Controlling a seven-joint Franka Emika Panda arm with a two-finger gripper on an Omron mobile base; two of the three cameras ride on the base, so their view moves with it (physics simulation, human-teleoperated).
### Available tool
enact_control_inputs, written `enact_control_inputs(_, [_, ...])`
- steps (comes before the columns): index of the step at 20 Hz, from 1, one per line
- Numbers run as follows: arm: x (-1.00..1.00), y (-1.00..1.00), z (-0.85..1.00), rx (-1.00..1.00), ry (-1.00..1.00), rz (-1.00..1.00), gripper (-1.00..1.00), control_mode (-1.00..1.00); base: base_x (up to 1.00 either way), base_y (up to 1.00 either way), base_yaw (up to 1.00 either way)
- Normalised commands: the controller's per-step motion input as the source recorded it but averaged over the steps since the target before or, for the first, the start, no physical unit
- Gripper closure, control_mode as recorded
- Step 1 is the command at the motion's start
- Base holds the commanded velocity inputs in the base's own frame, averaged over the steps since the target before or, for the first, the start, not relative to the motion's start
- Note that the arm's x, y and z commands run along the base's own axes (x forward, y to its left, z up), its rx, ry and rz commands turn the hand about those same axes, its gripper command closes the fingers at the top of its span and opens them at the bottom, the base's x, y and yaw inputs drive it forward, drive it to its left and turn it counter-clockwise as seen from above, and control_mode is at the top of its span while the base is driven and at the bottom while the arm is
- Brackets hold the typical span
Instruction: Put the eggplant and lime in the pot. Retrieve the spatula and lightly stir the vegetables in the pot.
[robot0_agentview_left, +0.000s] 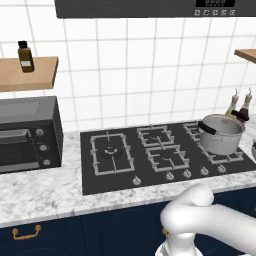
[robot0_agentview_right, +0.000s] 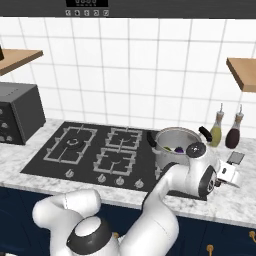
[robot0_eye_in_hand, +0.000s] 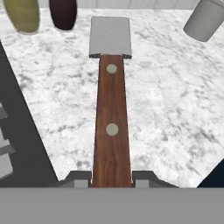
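Clamped on the wooden handle of the spatula (robot0_eye_in_hand: 111, 109), the hand (robot0_eye_in_hand: 111, 179) has its two dark fingertips pressed against either side of the handle's near end, so it is narrowed down onto the tool rather than empty. In the hand view the handle runs straight away from the fingers, with two pale rivets along it and the flat grey blade at the far end, over the speckled marble counter (robot0_eye_in_hand: 175, 109). That centred, end-on grip looks chosen so the blade reaches well ahead of the hand, which would suit dipping it into a deep vessel while the fingers stay above the rim.

Going left to right in the right base view: the black stove (robot0_agentview_right: 90, 150) lies in the counter, and the pot (robot0_agentview_right: 172, 145) stands on its right-hand burner, where a purple piece and a green one show inside, probably the eggplant and the lime, though they are too small to be sure. Just right of the pot the hand (robot0_agentview_right: 227, 174) hangs over the counter, with the spatula's blade (robot0_agentview_right: 236, 158) jutting beyond it toward two bottles (robot0_agentview_right: 225, 131) against the tiled wall.

So the pot sits to the left of the hand, near but not touching, and the spatula points away from it; my judgement is that stirring calls for swinging the blade back over the rim.
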Motion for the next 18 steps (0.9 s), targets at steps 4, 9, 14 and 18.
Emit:
enact_control_inputs(4, [-0.24,0.01,0.76,-0.05,0.04,-0.06,1.0,-1.0,0.0,0.0,0.0])
enact_control_inputs(9, [-0.14,0.06,0.87,-0.12,0.08,0.0,1.0,-1.0,0.0,0.0,0.0])
enact_control_inputs(14, [-0.11,0.03,0.77,-0.13,0.15,0.0,1.0,-1.0,0.0,0.0,0.0])
enact_control_inputs(18, [-0.15,0.16,0.54,-0.12,0.17,0.0,1.0,-1.0,0.0,0.0,0.0])
